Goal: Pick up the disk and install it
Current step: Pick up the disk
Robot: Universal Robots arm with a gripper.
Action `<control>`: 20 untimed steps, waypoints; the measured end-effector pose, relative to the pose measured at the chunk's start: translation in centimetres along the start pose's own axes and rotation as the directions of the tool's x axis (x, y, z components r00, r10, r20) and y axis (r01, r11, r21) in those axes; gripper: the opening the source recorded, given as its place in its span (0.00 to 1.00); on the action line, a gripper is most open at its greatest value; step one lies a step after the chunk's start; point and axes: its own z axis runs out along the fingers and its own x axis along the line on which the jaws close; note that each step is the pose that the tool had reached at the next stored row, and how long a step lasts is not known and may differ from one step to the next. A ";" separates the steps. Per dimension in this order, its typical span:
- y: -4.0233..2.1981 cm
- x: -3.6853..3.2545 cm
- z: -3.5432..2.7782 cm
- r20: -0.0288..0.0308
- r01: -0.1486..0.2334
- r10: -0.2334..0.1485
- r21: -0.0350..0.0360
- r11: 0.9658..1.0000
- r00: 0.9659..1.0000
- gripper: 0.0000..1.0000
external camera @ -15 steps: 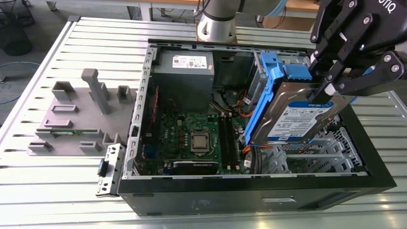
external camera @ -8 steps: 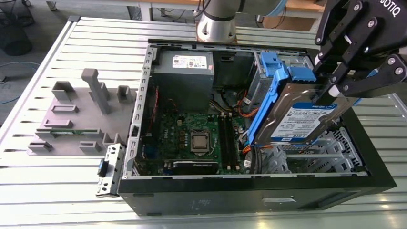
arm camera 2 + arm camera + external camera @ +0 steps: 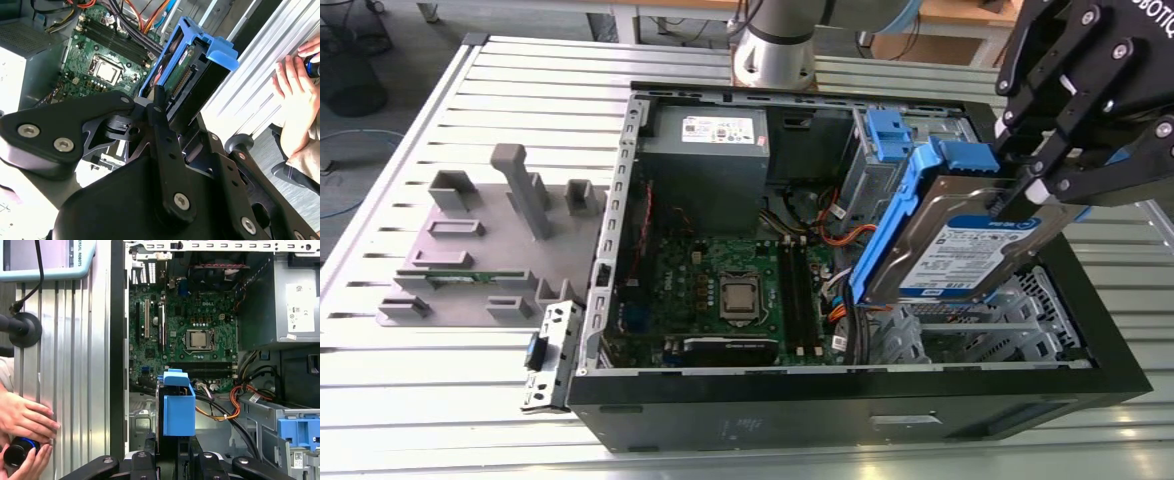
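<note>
One hand [image 3: 1021, 195], black, two-fingered, clamped on the upper end of the disk [image 3: 961, 250]. The disk is off the desk [image 3: 427, 380], held tilted over the open computer case [image 3: 854, 395], at the exterior view's right. Label side faces sideways, with the blue carrier frame running along its edges. Its lower end dips toward the metal drive cage [image 3: 987, 335]; cannot tell if they touch.

In the second wrist view the disk [image 3: 195, 70] shows end-on past the hand [image 3: 165, 107], connector side visible, with the motherboard [image 3: 100, 60] beyond it. In the first wrist view the blue carrier end of the disk [image 3: 178, 405] sits just past the hand's knuckles, above the case floor.

Inside the case: motherboard [image 3: 720, 290] with CPU in its socket [image 3: 738, 295], grey power supply [image 3: 707, 150] at the far end, orange and black cables [image 3: 225, 405] beside the cage.

On the desk at the exterior view's left stands a grey fixture plate [image 3: 494, 230] with upright blocks, well apart from the disk.

A person's hands [image 3: 25, 415] rest at the desk edge, cupping a small black cylinder [image 3: 15, 452].
</note>
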 end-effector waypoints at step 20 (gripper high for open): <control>-5.28 -0.15 0.30 0.000 0.000 0.000 -0.011 1.000 1.000 0.35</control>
